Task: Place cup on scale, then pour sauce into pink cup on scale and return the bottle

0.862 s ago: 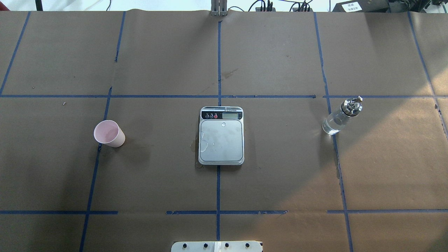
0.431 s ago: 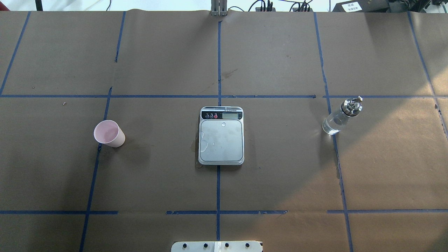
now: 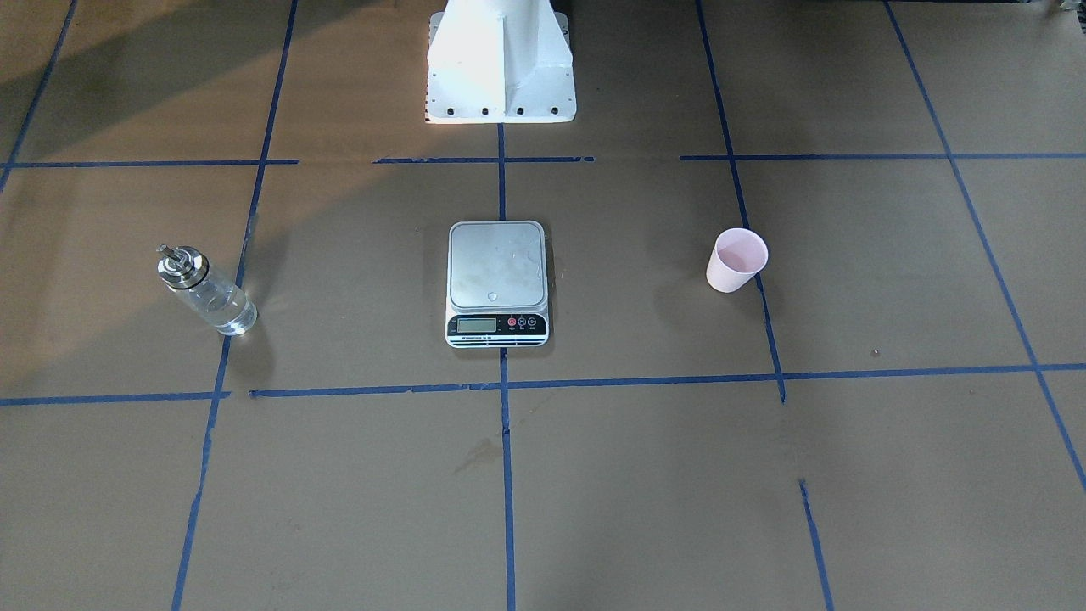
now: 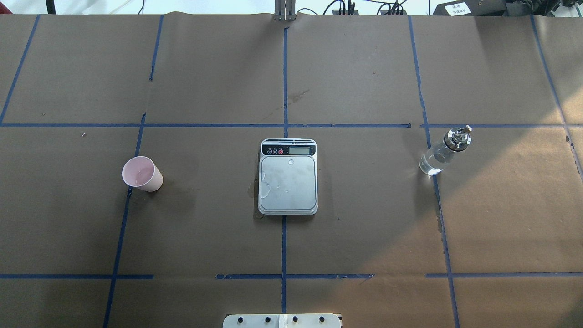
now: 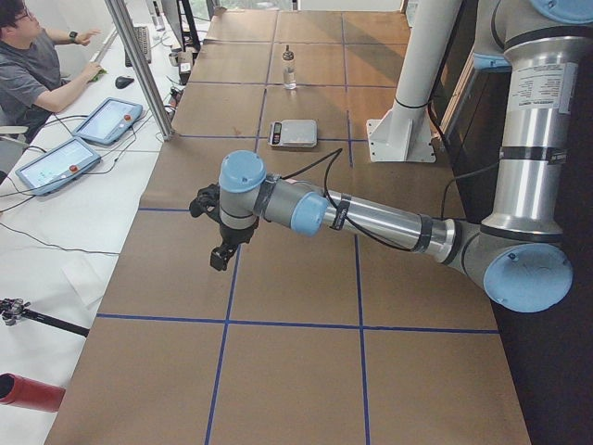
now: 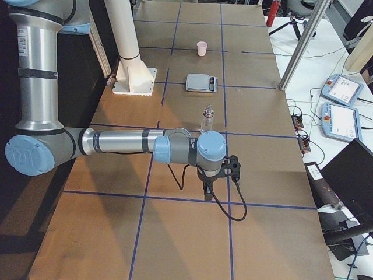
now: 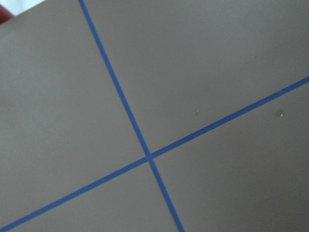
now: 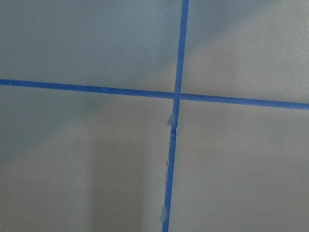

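Note:
The pale pink cup (image 4: 142,173) stands upright on the brown table, left of the scale; it also shows in the front view (image 3: 736,260). The scale (image 4: 288,176) lies at the centre with nothing on its steel platform (image 3: 497,265). The clear bottle (image 4: 444,151) with a metal spout stands upright on the right; clear sauce shows in its glass (image 3: 222,309). My left gripper (image 5: 220,255) hangs over the table's left end, far from the cup. My right gripper (image 6: 207,189) hangs over the right end, short of the bottle (image 6: 207,119). I cannot tell whether either is open or shut.
Blue tape lines (image 4: 284,82) grid the brown paper. The white robot pedestal (image 3: 501,64) stands at the robot's side of the table. An operator (image 5: 37,69) and tablets (image 5: 107,119) sit at a side desk beyond the table's far edge.

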`<state>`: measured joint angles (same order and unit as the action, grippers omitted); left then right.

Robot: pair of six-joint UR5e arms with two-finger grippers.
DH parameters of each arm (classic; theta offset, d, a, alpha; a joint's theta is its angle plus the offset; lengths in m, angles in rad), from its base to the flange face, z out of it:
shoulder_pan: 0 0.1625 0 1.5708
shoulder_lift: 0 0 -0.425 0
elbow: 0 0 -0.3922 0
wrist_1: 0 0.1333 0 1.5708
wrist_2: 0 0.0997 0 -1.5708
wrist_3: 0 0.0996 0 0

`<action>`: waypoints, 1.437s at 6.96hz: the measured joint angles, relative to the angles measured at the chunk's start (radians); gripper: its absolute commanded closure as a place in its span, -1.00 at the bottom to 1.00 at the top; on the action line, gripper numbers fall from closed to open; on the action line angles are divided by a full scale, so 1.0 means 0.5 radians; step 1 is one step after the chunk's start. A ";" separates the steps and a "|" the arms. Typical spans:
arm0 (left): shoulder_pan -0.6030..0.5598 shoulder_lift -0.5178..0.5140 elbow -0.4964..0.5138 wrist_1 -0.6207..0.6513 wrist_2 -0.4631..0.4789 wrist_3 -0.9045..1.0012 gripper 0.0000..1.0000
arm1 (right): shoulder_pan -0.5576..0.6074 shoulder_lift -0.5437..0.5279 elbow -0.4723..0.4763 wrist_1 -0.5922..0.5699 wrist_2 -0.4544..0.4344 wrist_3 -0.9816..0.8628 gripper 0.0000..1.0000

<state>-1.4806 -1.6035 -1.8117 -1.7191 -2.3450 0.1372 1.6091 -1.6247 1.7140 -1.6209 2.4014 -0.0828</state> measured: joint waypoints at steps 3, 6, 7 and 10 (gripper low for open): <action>0.475 0.050 -0.094 -0.567 0.032 -1.035 -1.00 | -0.025 0.026 0.025 0.000 -0.003 0.000 -1.00; 0.849 0.025 -0.087 -0.811 0.230 -2.006 -1.00 | -0.067 0.094 0.031 -0.005 -0.037 -0.001 -1.00; 1.033 0.001 -0.093 -0.824 0.397 -2.229 -1.00 | -0.069 0.094 0.030 -0.007 -0.033 -0.001 -1.00; 1.415 -0.110 -0.069 -0.783 0.621 -2.583 -0.85 | -0.078 0.098 0.027 -0.011 -0.022 0.005 -1.00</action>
<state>-0.7732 -1.6584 -1.8461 -2.1107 -2.0345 -1.1544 1.5699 -1.5755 1.7276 -1.6264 2.3903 -0.0805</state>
